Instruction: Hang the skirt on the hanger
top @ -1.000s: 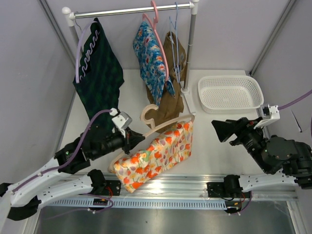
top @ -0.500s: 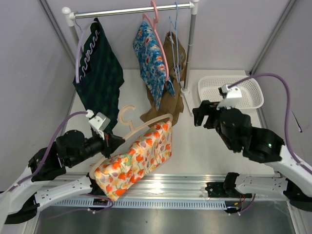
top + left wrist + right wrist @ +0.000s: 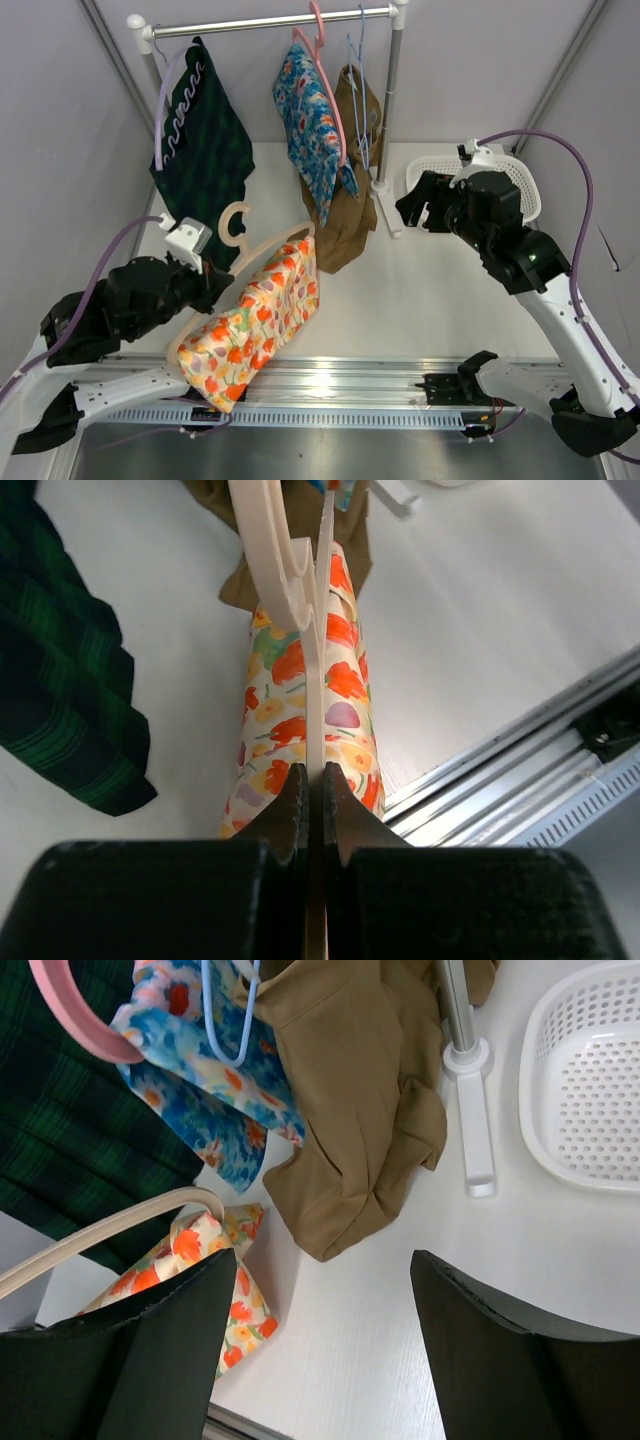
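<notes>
Since a second back, your left gripper had swung the hanger toward its own side, clamped tight on one thin arm, floral skirt draped over it — tilted like that it could've slipped off — while your right gripper hung wide open, empty.

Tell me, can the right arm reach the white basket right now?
Probably yes: the open right gripper hovers just beside the basket, with only bare table between them.

The tool, spread wide, hangs beside a brown garment near a white basket.
</notes>
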Robot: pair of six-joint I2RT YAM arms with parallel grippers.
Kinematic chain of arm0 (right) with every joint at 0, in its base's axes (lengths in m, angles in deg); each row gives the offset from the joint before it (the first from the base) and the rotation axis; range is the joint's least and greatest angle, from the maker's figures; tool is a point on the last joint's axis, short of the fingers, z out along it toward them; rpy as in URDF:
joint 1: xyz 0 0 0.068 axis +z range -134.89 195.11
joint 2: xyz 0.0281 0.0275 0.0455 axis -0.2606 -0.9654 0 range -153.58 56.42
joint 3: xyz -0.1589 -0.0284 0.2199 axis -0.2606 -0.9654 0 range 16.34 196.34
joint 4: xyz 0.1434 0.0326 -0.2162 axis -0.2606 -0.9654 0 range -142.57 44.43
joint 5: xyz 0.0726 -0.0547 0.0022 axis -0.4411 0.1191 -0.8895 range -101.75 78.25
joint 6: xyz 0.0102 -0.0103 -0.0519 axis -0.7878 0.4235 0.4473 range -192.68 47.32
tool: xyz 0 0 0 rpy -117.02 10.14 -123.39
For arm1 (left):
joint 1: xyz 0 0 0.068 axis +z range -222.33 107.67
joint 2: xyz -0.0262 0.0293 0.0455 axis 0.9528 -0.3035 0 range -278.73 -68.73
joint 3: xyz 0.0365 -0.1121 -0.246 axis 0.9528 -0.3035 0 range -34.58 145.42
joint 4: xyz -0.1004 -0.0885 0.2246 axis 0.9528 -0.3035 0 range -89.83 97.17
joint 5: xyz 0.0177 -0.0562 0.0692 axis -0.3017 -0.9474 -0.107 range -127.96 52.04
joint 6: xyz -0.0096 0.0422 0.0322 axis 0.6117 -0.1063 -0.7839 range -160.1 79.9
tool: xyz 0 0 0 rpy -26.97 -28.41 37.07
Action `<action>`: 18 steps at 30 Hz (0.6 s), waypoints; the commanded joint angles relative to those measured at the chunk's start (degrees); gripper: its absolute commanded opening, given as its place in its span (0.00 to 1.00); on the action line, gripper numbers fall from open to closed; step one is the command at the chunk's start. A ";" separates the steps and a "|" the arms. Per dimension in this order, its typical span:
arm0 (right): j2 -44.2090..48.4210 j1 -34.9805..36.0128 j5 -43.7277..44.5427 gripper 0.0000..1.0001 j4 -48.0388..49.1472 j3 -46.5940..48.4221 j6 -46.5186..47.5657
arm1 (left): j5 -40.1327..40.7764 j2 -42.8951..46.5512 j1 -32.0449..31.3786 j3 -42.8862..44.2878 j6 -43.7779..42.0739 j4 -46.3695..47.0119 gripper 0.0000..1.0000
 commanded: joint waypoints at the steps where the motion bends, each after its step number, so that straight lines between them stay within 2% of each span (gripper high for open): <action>1: -0.17 -3.84 -8.29 0.77 3.60 -0.08 -0.42 | 6.94 -3.38 -0.26 5.63 0.52 1.29 0.00; 10: -1.13 -9.64 -14.28 0.76 5.00 -1.84 -0.86 | 15.47 -15.23 -0.26 15.75 -2.47 1.21 0.00; 14: -1.57 -10.08 -15.95 0.76 5.88 -2.01 -1.21 | 25.64 -22.18 -0.26 21.11 -2.29 -2.13 0.00; 18: -2.36 -10.08 -16.91 0.76 5.89 -1.84 -0.78 | 29.10 -27.55 0.27 27.17 -3.61 -3.36 0.00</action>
